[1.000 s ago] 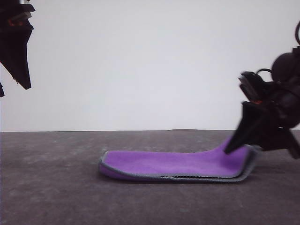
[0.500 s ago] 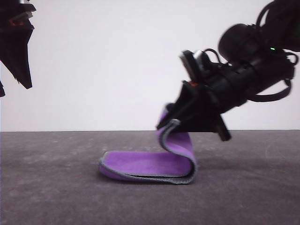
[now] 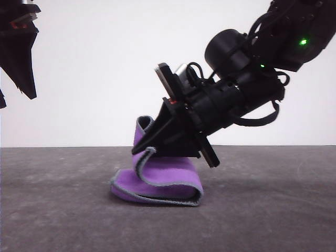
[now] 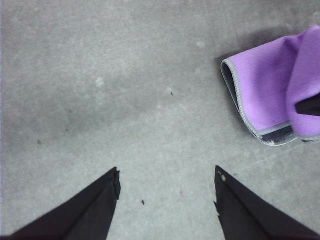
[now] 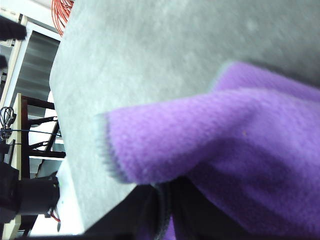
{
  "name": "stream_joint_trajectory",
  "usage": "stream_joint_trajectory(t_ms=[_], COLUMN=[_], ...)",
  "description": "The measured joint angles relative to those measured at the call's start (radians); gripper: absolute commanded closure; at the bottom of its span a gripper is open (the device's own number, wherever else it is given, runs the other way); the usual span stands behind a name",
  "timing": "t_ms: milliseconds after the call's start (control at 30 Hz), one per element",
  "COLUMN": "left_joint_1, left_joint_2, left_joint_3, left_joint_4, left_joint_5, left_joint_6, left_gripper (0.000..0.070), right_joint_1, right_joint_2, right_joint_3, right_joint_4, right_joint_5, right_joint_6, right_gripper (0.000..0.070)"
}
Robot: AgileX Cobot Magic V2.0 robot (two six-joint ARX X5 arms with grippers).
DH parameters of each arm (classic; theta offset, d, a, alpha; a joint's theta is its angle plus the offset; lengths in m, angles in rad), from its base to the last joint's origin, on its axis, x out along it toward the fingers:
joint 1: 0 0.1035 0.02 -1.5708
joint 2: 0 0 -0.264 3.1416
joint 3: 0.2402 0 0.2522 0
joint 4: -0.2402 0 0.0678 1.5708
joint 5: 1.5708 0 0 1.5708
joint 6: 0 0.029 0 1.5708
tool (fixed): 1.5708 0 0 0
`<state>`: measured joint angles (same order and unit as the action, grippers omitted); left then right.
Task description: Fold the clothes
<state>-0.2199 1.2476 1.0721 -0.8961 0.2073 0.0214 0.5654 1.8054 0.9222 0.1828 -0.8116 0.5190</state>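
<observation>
The cloth (image 3: 157, 181) lies near the middle of the grey table (image 3: 63, 210), purple face up, its right end lifted and curled back leftward over the rest. The right gripper (image 3: 147, 144) clamps that raised edge. Farther left, the left gripper (image 4: 165, 185) hangs above bare table, spread and holding nothing.

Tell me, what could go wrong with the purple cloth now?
The right gripper pinches just one edge of the cloth, so it could slip out before the fold is finished. The lifted flap looks curled, so it might land bunched or crooked. The left gripper hangs open over bare table, so nothing pins the cloth, and it may slide.
</observation>
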Motion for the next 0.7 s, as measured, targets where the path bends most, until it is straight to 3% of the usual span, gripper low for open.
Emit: stream_joint_trajectory(t_ms=[100,233,367,567,700], left_joint_1=[0.000,0.000,0.000,0.000,0.000], left_joint_2=[0.000,0.000,0.000,0.000,0.000], left_joint_3=[0.000,0.000,0.000,0.000,0.000], left_joint_4=[0.000,0.000,0.000,0.000,0.000], left_joint_5=[0.000,0.000,0.000,0.000,0.000], left_joint_6=[0.000,0.000,0.000,0.000,0.000], left_gripper=[0.0336,0.0336,0.0336,0.0336,0.0336], right_joint_1=[0.004,0.005,0.005,0.005,0.003], right_joint_2=[0.011,0.017,0.019,0.019,0.019], right_joint_3=[0.007,0.007,0.007,0.007,0.020], right_joint_4=[0.000,-0.003,-0.003,0.008,0.029], right_joint_5=[0.000,0.000,-0.006,-0.029,-0.097], right_joint_6=[0.007,0.010,0.010,0.010,0.010], right_gripper=[0.0646,0.0444,0.0356,0.0334,0.0316])
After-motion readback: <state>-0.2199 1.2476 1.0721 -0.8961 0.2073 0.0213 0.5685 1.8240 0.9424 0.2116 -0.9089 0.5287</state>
